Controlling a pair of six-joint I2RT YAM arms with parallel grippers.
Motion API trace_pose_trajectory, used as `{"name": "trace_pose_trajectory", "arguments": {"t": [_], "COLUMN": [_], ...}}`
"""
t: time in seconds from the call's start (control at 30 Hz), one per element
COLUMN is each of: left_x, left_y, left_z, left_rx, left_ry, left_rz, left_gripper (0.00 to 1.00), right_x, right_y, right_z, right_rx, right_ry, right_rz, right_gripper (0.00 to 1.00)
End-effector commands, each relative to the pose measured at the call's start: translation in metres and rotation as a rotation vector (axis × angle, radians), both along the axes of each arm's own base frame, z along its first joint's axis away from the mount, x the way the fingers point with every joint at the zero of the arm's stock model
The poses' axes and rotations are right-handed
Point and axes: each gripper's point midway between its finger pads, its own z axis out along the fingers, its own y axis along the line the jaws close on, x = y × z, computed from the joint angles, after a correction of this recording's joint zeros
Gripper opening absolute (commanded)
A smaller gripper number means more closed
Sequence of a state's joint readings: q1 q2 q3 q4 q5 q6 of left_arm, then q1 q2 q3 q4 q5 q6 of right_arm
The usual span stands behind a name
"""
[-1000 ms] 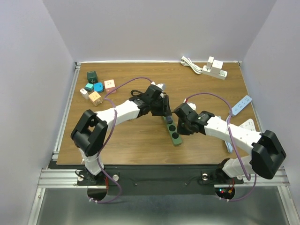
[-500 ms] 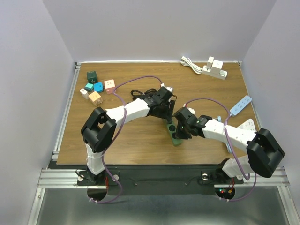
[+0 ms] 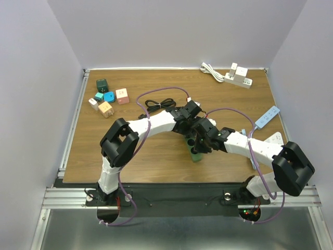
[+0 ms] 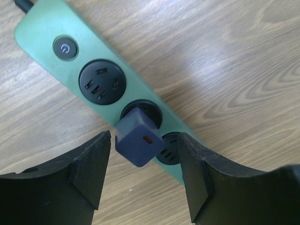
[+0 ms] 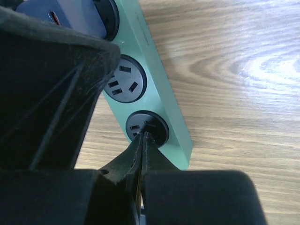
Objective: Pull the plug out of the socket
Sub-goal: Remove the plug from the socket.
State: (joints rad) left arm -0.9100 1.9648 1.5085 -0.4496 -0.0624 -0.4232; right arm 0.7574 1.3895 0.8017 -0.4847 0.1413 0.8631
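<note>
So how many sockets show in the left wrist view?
3 round sockets: an empty one beside the power button, one holding the dark blue cube plug, one half hidden behind it. More may hide under the claw finger.

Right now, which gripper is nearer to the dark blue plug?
Left. The left gripper is open, one finger on each side of the plug. The right gripper is shut, at the end socket of the green strip.

The power strip (image 4: 133, 91) is matte green, its round sockets (image 4: 102, 84) black. The plug (image 4: 138, 140) is dark navy with a tiny red mark. The desk (image 4: 234, 56) shows light brown wood grain. The left end effector (image 4: 143, 138) and right end effector (image 5: 143, 140) are black.
</note>
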Motion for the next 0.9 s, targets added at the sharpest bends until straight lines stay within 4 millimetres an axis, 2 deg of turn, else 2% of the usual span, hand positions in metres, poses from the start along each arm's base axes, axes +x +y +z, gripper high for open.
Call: {"name": "trace_pose_trajectory", "arguments": {"t": [0.0, 0.07, 0.2, 0.33, 0.4, 0.47, 0.53, 0.63, 0.7, 0.87], "left_x": [0.003, 0.004, 0.006, 0.012, 0.013, 0.015, 0.016, 0.019, 0.023, 0.028], "left_y": [0.001, 0.004, 0.002, -0.003, -0.005, -0.006, -0.006, -0.004, -0.002, -0.005], "left_z": [0.011, 0.007, 0.001, 0.000, -0.001, -0.003, -0.004, 0.000, 0.006, 0.040], "left_rx": [0.024, 0.045, 0.048, 0.034, 0.030, 0.030, 0.034, 0.039, 0.037, -0.047], "left_ry": [-0.019, -0.018, -0.016, -0.028, -0.031, -0.034, -0.034, -0.053, -0.066, -0.100], "left_rz": [-0.002, 0.010, 0.019, 0.027, 0.027, 0.030, 0.031, 0.033, 0.036, 0.037], "left_gripper": [0.69, 0.67, 0.54, 0.53, 0.49, 0.40, 0.21, 0.00, 0.00, 0.00], "right_x": [0.004, 0.004, 0.007, 0.008, 0.007, 0.006, 0.006, 0.004, 0.003, -0.002], "right_y": [0.000, 0.001, 0.002, 0.003, 0.003, 0.002, 0.001, -0.001, -0.002, -0.010], "right_z": [-0.001, -0.001, 0.001, 0.005, 0.005, 0.005, 0.005, 0.002, -0.003, -0.021], "right_rx": [0.010, 0.011, 0.014, 0.022, 0.024, 0.025, 0.025, 0.015, 0.007, -0.038], "right_ry": [-0.018, -0.019, -0.028, -0.035, -0.036, -0.036, -0.038, -0.033, -0.022, 0.015], "right_rz": [-0.006, -0.006, -0.005, -0.003, -0.002, -0.001, -0.002, -0.003, -0.005, -0.012], "right_gripper": [0.00, 0.00, 0.00, 0.00, 0.01, 0.00, 0.01, 0.00, 0.00, 0.00]}}
